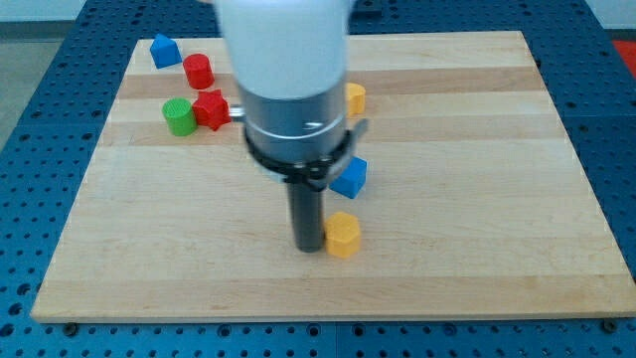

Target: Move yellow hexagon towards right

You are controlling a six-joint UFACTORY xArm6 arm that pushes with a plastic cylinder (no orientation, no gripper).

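Note:
The yellow hexagon [343,235] sits on the wooden board [477,199] a little below the middle of the view. My tip [309,247] stands right against the hexagon's left side, touching or nearly touching it. The white and grey arm body hangs over the middle of the board and hides what lies behind it.
A blue block [350,177] lies just above the hexagon. A second yellow block [355,97] peeks out at the arm's right. At the view's top left are a blue block [164,50], a red cylinder [199,71], a red star-like block [211,109] and a green cylinder [179,116].

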